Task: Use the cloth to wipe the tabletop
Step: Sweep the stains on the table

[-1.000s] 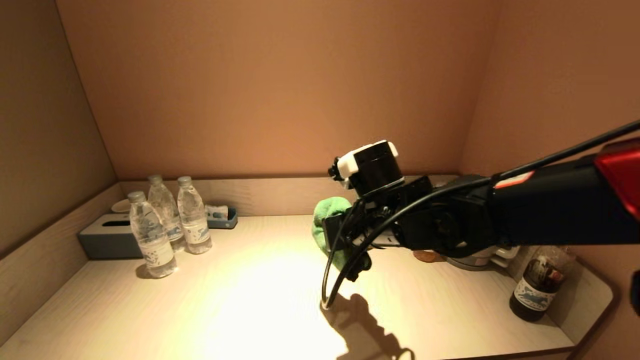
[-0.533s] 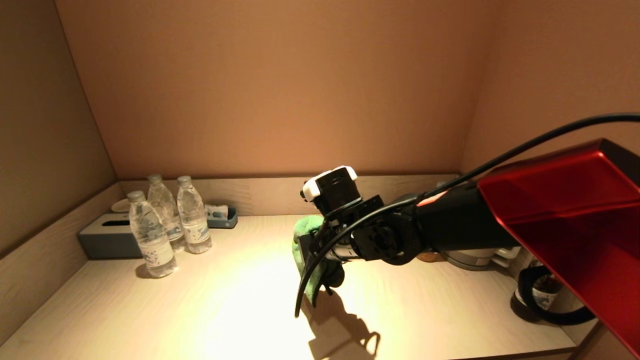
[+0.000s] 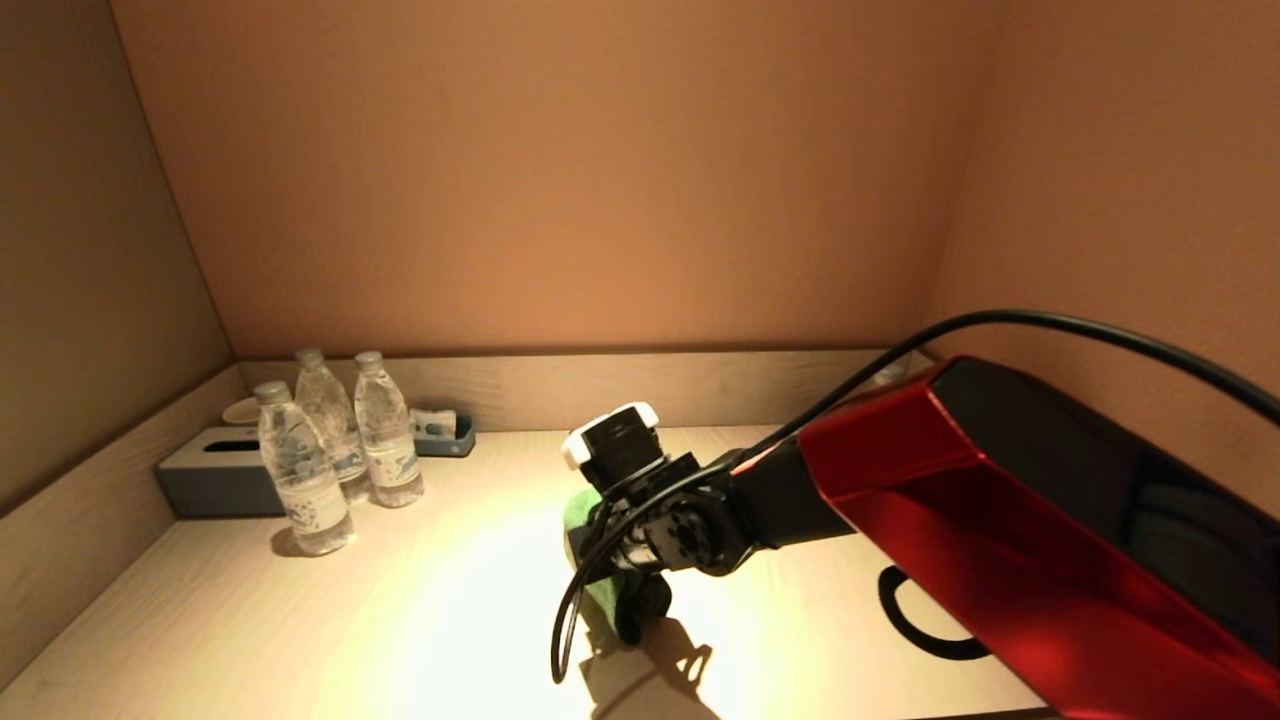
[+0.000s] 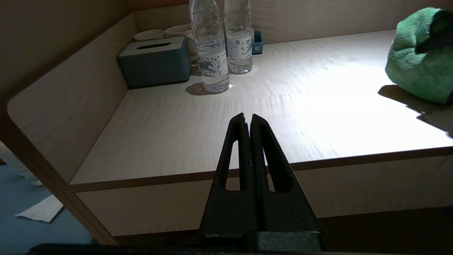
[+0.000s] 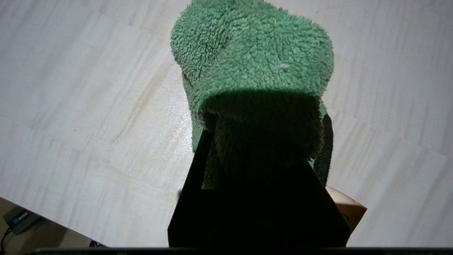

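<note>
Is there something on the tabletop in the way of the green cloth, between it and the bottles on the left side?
Nothing visible is. The right gripper holds the green cloth mid-table. The tabletop is bare up to the water bottles, grouped by the tissue box at the far left.

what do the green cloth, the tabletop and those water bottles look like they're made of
Green cloth, held in the right gripper: fluffy microfibre or terry by its dense looped pile.
Tabletop: pale wood-grain board, probably laminate, since fine streaks run across a smooth surface with a soft sheen.
Water bottles: clear thin plastic with ribbed see-through walls and printed labels.
Left gripper is parked off the table edge.
</note>
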Motion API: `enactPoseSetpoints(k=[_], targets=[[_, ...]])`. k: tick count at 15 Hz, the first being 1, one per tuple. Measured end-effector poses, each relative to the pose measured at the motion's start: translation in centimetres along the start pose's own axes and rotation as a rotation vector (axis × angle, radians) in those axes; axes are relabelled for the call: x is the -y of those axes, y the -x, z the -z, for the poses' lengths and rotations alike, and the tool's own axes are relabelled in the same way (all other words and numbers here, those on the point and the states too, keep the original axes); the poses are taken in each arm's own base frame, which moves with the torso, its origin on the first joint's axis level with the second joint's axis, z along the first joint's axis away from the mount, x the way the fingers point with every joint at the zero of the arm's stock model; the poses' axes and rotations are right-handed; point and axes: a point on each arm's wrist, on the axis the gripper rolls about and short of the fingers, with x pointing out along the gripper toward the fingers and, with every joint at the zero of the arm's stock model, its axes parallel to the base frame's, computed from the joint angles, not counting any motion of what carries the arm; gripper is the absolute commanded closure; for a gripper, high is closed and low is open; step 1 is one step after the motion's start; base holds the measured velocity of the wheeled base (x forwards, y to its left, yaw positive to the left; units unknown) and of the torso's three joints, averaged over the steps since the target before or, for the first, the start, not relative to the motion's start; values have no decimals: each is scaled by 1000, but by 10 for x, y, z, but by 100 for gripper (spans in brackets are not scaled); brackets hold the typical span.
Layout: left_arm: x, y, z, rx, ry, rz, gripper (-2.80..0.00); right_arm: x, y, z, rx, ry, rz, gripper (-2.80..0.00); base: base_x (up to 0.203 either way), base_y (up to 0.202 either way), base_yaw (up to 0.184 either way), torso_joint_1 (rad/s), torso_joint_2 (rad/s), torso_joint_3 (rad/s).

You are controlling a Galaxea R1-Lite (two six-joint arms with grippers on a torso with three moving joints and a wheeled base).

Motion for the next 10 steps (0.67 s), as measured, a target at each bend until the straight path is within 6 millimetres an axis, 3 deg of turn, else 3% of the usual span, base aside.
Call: enactPoseSetpoints(k=[2,5,10], targets=[[0,0,0,0,-1,0,0,-4,-26,8,-28,8,3,0,0,0,0,0,0,0],[0,0,0,0,0,0,0,-6,-47,20,-63,15,9,0,0,0,0,0,0,0],[0,0,0,0,1,0,0,-16,-63,37,-107,32,6,0,0,0,0,0,0,0]])
